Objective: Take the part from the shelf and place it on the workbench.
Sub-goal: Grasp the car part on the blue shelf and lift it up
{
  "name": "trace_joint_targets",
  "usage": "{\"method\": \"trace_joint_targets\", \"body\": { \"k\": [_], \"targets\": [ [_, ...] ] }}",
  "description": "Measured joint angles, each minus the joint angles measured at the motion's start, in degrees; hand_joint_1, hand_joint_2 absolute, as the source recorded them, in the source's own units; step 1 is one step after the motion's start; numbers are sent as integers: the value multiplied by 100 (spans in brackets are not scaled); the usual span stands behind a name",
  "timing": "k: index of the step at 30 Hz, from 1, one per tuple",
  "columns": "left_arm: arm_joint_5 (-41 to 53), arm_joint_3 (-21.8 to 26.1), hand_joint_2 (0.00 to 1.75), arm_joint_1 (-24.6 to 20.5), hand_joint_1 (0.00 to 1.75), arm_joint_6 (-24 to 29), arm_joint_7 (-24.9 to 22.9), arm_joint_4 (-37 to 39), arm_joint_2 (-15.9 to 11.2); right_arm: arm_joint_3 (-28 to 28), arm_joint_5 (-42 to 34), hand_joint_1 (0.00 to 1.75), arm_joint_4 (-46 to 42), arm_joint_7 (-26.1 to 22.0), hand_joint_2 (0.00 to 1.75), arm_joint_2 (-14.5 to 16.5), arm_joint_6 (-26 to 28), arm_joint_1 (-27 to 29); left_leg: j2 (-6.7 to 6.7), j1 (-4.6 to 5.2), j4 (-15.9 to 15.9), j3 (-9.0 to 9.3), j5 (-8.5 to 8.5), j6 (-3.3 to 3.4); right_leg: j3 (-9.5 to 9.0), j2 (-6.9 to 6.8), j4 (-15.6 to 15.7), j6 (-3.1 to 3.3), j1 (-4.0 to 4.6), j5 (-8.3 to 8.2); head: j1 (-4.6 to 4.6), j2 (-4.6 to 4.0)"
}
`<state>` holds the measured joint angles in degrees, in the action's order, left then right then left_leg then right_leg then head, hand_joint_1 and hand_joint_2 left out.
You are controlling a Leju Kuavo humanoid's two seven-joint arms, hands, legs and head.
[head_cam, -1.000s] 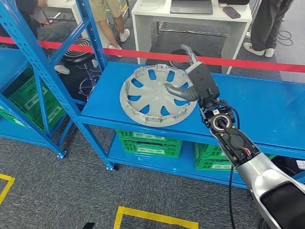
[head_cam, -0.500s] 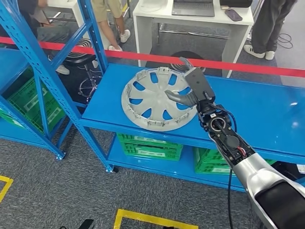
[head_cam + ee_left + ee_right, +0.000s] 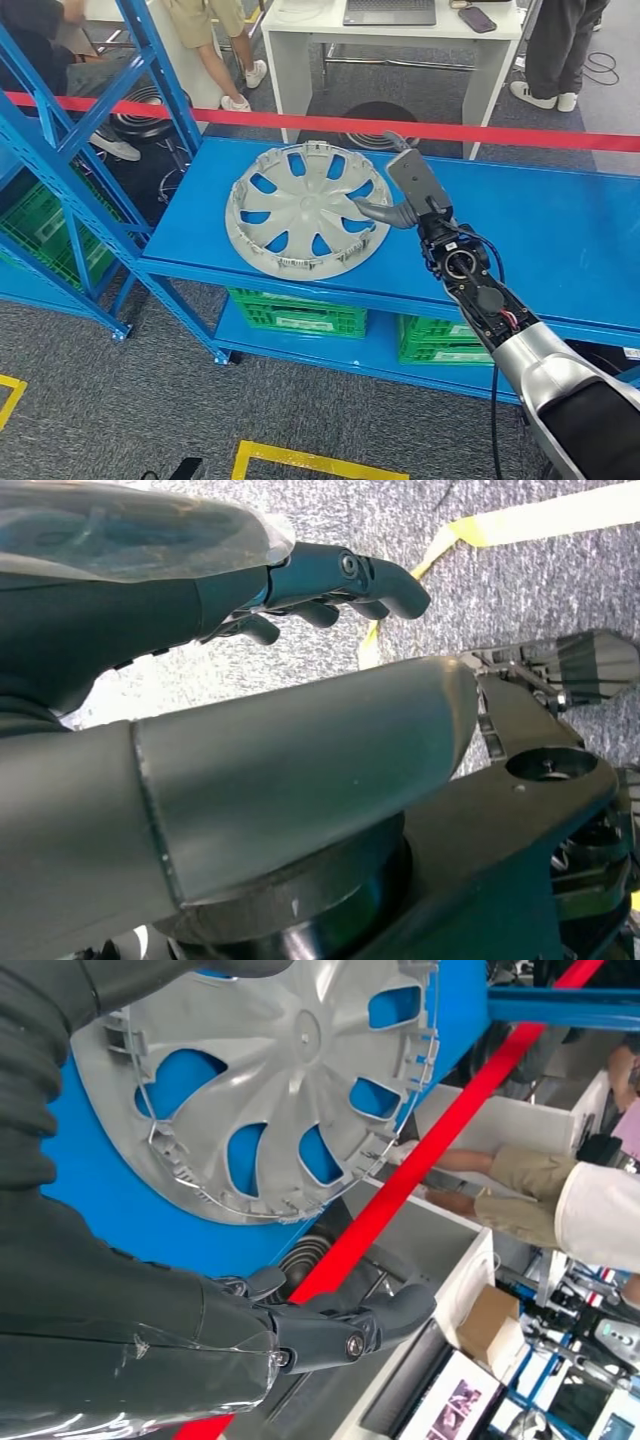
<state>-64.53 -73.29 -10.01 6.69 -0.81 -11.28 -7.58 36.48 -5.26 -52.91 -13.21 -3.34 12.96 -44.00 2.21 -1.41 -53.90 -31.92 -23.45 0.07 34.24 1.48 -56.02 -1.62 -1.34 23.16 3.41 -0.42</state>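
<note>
Robot hand (image 3: 404, 190) overlaps hubcap's (image 3: 306, 210) rim.

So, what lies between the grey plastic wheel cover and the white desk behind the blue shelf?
In the head view, a red tape runs between the grey plastic wheel cover and the white desk; a dark round stool stands there too.

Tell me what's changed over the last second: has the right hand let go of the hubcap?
The whole head view has shifted, so the camera moved, not the shelf. The right hand has curled in a little at the hubcap rim, thumb still lying over the face; whether it grips is unclear. The hubcap still lies flat on the blue shelf.
</note>
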Motion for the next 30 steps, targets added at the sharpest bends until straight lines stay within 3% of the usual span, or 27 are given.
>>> {"method": "trace_joint_targets", "body": {
  "k": [3, 7, 10, 13, 19, 22, 24, 26, 27, 28, 29, 30],
  "targets": [
    [1, -3, 0, 0, 0, 14, -3, 0, 8, 3, 47, 0, 19, -24, 175, 0, -13, 0, -9, -10, 21, 5, -1, -38, -1, -3, -1, 31, 23, 3, 0, 0],
    [-1, -5, 0, 0, 0, 31, -4, 0, 25, 17, 151, 0, 23, -18, 175, 0, -14, -1, -10, -28, 43, 7, 10, -251, -1, -6, -2, 57, 31, -3, 0, 0],
    [10, -7, 0, -1, 0, 30, -1, 0, 28, 46, 214, 0, 23, 42, 175, 0, -8, -1, -10, -23, 32, 0, 14, -271, -5, -7, 1, 53, 26, -14, 0, 0],
    [30, -14, 0, -3, 0, 24, 11, 0, 28, 80, 251, 0, 23, 91, 175, 0, -7, -1, -10, -16, -3, -19, 7, -256, -8, -9, 11, 28, 15, -27, 0, 0],
    [49, -33, 0, -22, 0, -14, 24, 0, 26, 130, 356, 0, 19, 123, 175, 0, -4, 9, -20, 22, -61, -63, -53, -50, -37, -12, 40, -101, -24, -85, 0, 0],
    [61, -37, 0, -42, 0, -19, 25, 0, 33, 146, 384, 0, -2, 156, 175, -1, 10, 23, -41, 0, 117, 49, 29, 25, -54, -38, -14, -185, -8, -135, -3, 0],
    [68, -39, 0, -50, 0, -21, 25, 0, 41, 152, 386, 0, -11, 164, 175, -2, 16, 16, -47, -22, 182, 110, 32, 52, 140, -72, -397, -200, -14, 152, -9, 0],
    [69, -43, 0, -55, 0, -23, 26, 0, 45, 172, 386, 0, -16, 171, 175, -3, 18, 36, -50, -16, 189, 119, -8, 72, 501, -82, -1147, -248, -24, 511, -13, 0],
    [69, -45, 0, -53, 0, -25, 26, 0, 49, 180, 386, 0, -17, 177, 175, -8, 18, 63, -52, -19, 188, 131, -21, 61, 633, -85, -1409, -281, -33, 597, -13, 0],
    [69, -48, 0, -48, 0, -28, 26, 0, 55, 186, 386, 0, -19, 190, 175, -13, 17, 89, -49, -28, 183, 151, -39, 44, 674, -90, -1475, -314, -46, 584, -13, 0],
    [69, -51, 0, -41, 0, -32, 26, 0, 63, 186, 386, 0, -20, 204, 175, -18, 16, 107, -42, -42, 173, 178, -63, 20, 593, -95, -1292, -343, -64, 457, -13, 0],
    [69, -54, 0, -34, 0, -34, 26, 0, 70, 186, 386, 0, -22, 219, 175, -22, 15, 116, -35, -60, 150, 208, -100, -15, 409, -100, -898, -377, -91, 243, -13, 0]
  ]
}}
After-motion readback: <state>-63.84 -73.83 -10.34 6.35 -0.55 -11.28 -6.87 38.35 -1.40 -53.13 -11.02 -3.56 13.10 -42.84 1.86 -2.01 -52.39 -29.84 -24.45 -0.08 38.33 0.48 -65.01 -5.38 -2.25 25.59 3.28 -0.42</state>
